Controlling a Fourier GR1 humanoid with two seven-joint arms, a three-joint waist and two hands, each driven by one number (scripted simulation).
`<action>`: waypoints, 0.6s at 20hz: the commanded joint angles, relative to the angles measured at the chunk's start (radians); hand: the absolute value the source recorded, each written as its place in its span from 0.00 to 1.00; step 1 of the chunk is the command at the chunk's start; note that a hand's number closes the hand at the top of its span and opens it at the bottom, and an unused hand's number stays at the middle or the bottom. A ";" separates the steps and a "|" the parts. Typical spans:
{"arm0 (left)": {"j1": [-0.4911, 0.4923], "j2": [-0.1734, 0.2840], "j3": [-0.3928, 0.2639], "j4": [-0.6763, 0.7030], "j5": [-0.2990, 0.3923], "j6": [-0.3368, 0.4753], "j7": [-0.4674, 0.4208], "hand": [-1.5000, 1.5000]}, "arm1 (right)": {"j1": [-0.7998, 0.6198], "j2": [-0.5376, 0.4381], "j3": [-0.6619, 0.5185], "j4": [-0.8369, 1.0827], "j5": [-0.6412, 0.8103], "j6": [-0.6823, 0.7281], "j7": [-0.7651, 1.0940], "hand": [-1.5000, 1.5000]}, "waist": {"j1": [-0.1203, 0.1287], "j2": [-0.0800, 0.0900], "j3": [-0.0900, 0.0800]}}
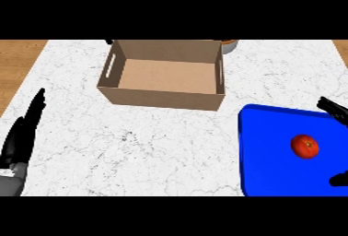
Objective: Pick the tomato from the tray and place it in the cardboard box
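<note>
- Tomato (305, 146) lies on the blue tray (272, 152), near the middle of the tray's visible part, close to the view's right edge. It is red and round with a small pale spot on top, and nothing touches it.
- Tray sits at the lower right of the marble counter (136, 138); its near and right sides run out of view, and its rounded far-left corner shows.
- Right hand (333, 109) shows only in part at the view's right edge: dark fingers reach in over the tray's far-right corner, beyond the tomato, and another dark tip shows lower down at the same edge, nearer than the tomato. The tomato lies between these two parts and apart from both. The hand is spread, fingers unclenched, grasping nothing.
- Box (163, 73) stands on the counter up and to the left of the tray, well apart from the tomato. It is brown cardboard, open at the top, with a slot handle cut in its left wall and another in its right wall; its bare floor shows.
- Behind the box's far-right corner a bit of a round object (229, 44) peeks out; what it is cannot be told.
- Left hand (21, 133) rests at the view's left edge, fingers straight and pointing away, released, holding nothing, well apart from box and tray.
- Wood floor (20, 53) shows past the counter's far-left and far-right corners.
</note>
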 commanded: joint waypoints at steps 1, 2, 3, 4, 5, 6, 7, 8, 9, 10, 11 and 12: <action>-0.020 -0.002 -0.014 -0.002 -0.011 -0.005 0.028 0.50 | -0.074 -0.096 0.034 0.087 0.167 0.036 -0.227 0.00 | 0.010 -0.004 -0.001; -0.028 0.015 0.009 0.033 -0.011 -0.010 0.007 0.50 | -0.063 -0.105 0.082 0.072 0.235 -0.001 -0.256 0.00 | 0.002 -0.003 -0.003; -0.032 -0.007 -0.001 0.045 -0.019 0.003 -0.005 0.50 | -0.088 -0.141 0.099 0.086 0.272 -0.017 -0.257 0.00 | 0.006 0.000 -0.005; -0.049 -0.014 -0.015 0.049 -0.029 0.004 0.019 0.50 | -0.105 -0.161 0.126 0.108 0.297 -0.007 -0.275 0.00 | 0.008 0.002 -0.004; -0.043 0.006 0.003 0.026 -0.002 -0.026 0.014 0.50 | -0.120 -0.170 0.144 0.135 0.328 -0.030 -0.296 0.00 | 0.019 -0.003 -0.005; -0.066 0.006 0.002 0.039 -0.017 -0.018 0.025 0.50 | -0.151 -0.156 0.179 0.149 0.368 -0.057 -0.300 0.00 | 0.013 -0.003 -0.006; -0.033 -0.021 -0.003 0.057 -0.027 0.007 -0.016 0.50 | -0.136 -0.169 0.206 0.170 0.410 -0.088 -0.337 0.00 | 0.014 -0.002 -0.006; -0.048 -0.022 -0.008 0.069 -0.022 -0.016 -0.027 0.50 | -0.200 -0.169 0.224 0.194 0.427 -0.077 -0.311 0.00 | 0.023 0.000 -0.007; -0.051 -0.007 -0.007 0.052 -0.032 -0.010 0.008 0.50 | -0.203 -0.172 0.260 0.205 0.469 -0.093 -0.323 0.00 | 0.018 -0.005 -0.007; -0.091 -0.005 0.014 0.060 -0.010 -0.023 0.031 0.50 | -0.217 -0.190 0.283 0.219 0.512 -0.117 -0.330 0.00 | 0.008 -0.005 -0.007; -0.067 -0.018 0.006 0.085 -0.027 -0.013 -0.016 0.50 | -0.248 -0.163 0.324 0.219 0.557 -0.137 -0.293 0.00 | 0.011 -0.006 -0.009; -0.073 -0.004 0.020 0.102 -0.017 -0.030 -0.011 0.50 | -0.283 -0.139 0.347 0.255 0.593 -0.162 -0.282 0.00 | 0.015 -0.004 -0.009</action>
